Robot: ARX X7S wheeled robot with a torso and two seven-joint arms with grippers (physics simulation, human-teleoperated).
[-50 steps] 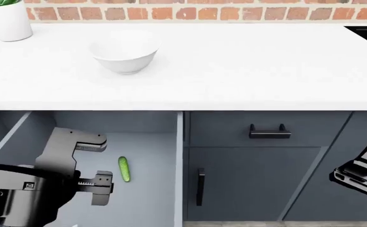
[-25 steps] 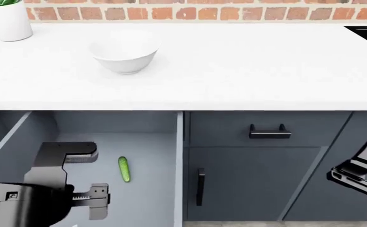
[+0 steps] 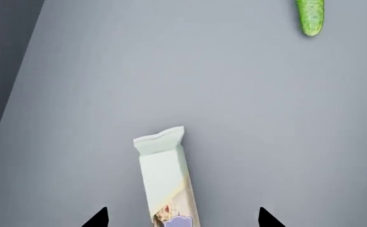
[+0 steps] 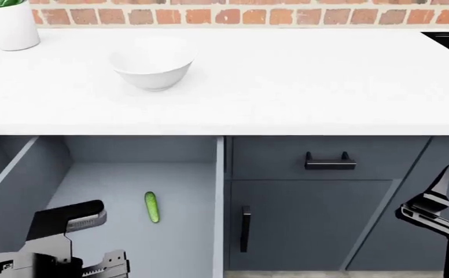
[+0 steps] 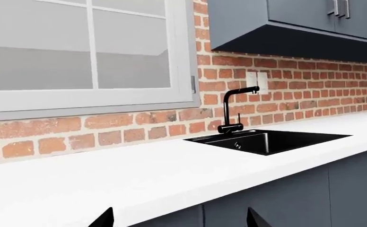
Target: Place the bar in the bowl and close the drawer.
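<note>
Left pincer (image 3: 182, 216) gapes empty over the bar (image 3: 166, 182) on the open drawer (image 4: 182, 185) floor.
The wrapped bar looks light, slick and crushable; its stiffer middle seems the best hold. Right pincer (image 5: 178, 218) appears parted, empty.

Red brick wall (image 4: 286, 14), white countertop (image 4: 302, 81), black sink (image 5: 268, 139), window (image 5: 85, 52).

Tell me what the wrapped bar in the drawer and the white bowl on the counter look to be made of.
The pale cream oblong bar looks wrapped in thin matte foil or plastic film: one end is crimped and flared, with print on the wrapper. The glossy white round bowl looks like glazed ceramic, smooth with soft highlights, though glossy plastic cannot be ruled out.
</note>
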